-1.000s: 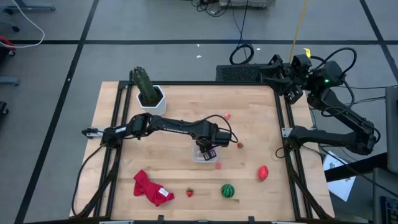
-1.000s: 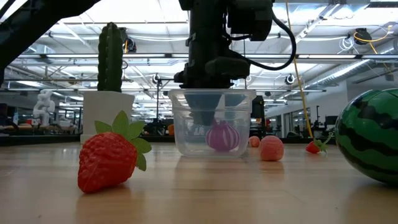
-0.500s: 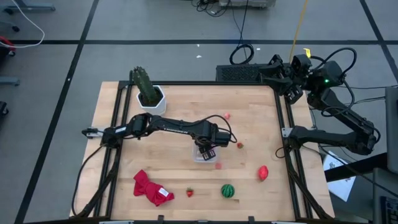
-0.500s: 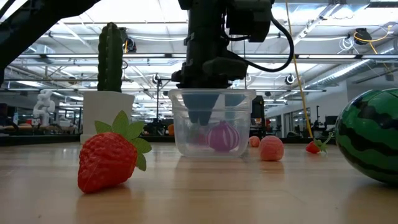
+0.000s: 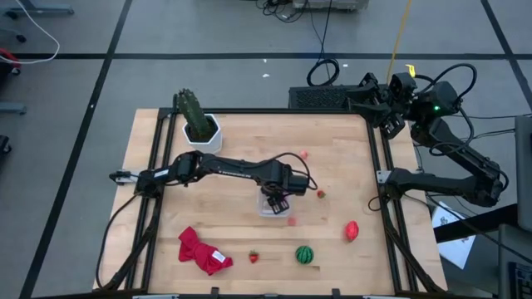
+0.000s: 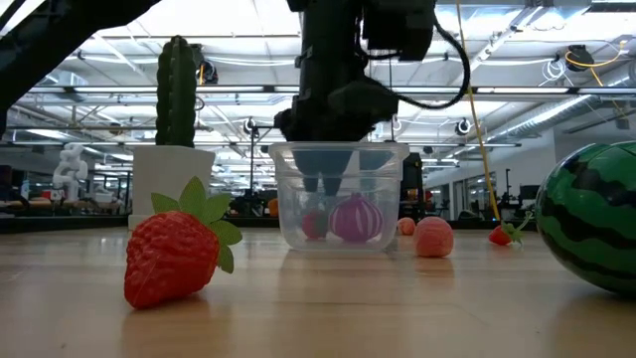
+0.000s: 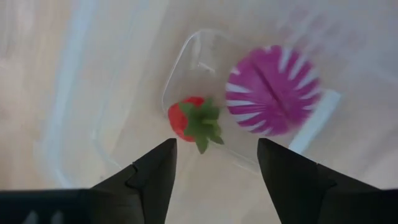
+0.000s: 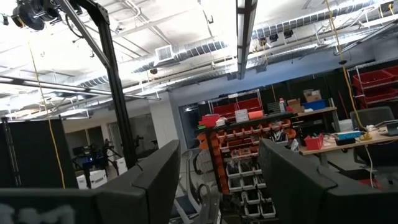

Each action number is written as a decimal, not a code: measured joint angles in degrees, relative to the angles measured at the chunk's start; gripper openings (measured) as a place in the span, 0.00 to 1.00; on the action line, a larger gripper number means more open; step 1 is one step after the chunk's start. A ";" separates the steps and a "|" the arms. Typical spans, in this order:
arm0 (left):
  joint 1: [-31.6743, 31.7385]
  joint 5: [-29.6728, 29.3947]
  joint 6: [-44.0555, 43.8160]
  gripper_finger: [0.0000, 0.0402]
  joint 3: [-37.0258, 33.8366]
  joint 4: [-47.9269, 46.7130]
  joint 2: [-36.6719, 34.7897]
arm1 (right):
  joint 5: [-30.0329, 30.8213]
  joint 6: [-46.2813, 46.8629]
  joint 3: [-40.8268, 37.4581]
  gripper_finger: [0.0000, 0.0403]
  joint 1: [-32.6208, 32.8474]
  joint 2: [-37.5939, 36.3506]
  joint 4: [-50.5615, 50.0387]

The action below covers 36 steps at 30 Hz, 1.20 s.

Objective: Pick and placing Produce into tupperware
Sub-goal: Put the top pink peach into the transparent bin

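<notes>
Wooden tabletop (image 5: 241,141) framed by black rails fills the centre of the overhead view, with grey floor around it. At the middle of the frame the left gripper (image 7: 214,165) hangs over the clear tupperware (image 5: 273,204), its fingers (image 7: 149,177) spread apart and holding nothing. Inside the tub lie a small red strawberry (image 7: 189,120) and a purple striped ball (image 7: 273,90), side by side. Outside it, a pink piece (image 5: 292,220) sits just to its lower right, a small red piece (image 5: 320,194) to its right, and a red fruit (image 5: 352,230) farther right. Along the lower edge are a red cloth (image 5: 200,252), another strawberry (image 5: 253,257) and a green watermelon ball (image 5: 305,254). A cactus (image 5: 192,113) in a white pot (image 5: 204,135) stands at upper left. The right gripper (image 5: 376,100) waits at the upper right, beyond the table's corner, fingers (image 8: 155,177) apart on nothing.
</notes>
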 joint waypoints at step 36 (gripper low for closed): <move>-14.94 -8.49 -39.73 0.57 -27.22 -11.02 -42.17 | -8.83 -11.17 0.15 0.52 0.40 -3.82 -18.12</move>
